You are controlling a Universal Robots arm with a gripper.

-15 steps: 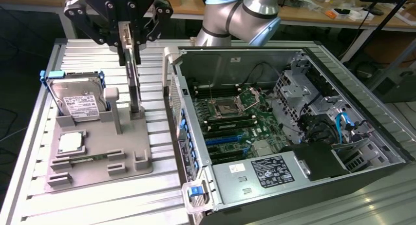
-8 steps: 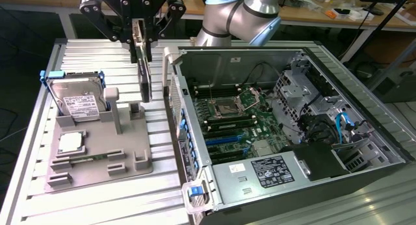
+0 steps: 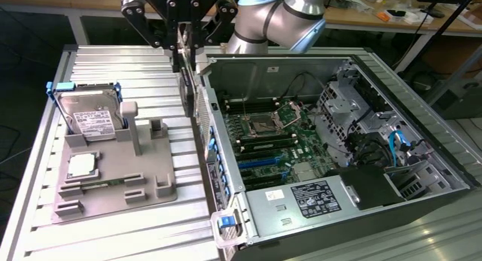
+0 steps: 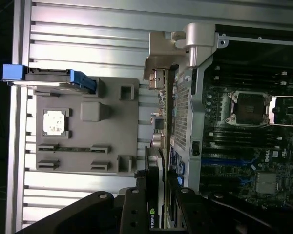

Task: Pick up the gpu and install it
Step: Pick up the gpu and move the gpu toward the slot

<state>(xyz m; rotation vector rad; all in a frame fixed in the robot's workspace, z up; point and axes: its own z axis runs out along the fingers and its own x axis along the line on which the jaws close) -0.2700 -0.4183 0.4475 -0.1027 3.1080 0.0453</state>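
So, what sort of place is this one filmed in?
Probably a robotics lab for computer assembly: an open black desktop tower case lies on a ribbed aluminium table beside a grey plastic parts fixture, the gripper holds a slim dark gpu card, and cluttered wooden workbenches stand behind.

Flat overhead room light; pale slats glaring, case dark.
Light is coming down from above, soft and even. The table [image 3: 113, 63] slats are glaring pale in both views, washing out towards white. The case [image 3: 301, 74] interior is sitting in shade, boards dim. Shadows under the grey fixture [image 3: 113, 201] are showing faint. My gripper [image 4: 158, 195] is reading as a near-black, soft mass close to the wrist lens, gripped gpu [image 4: 154, 161] going dark too.
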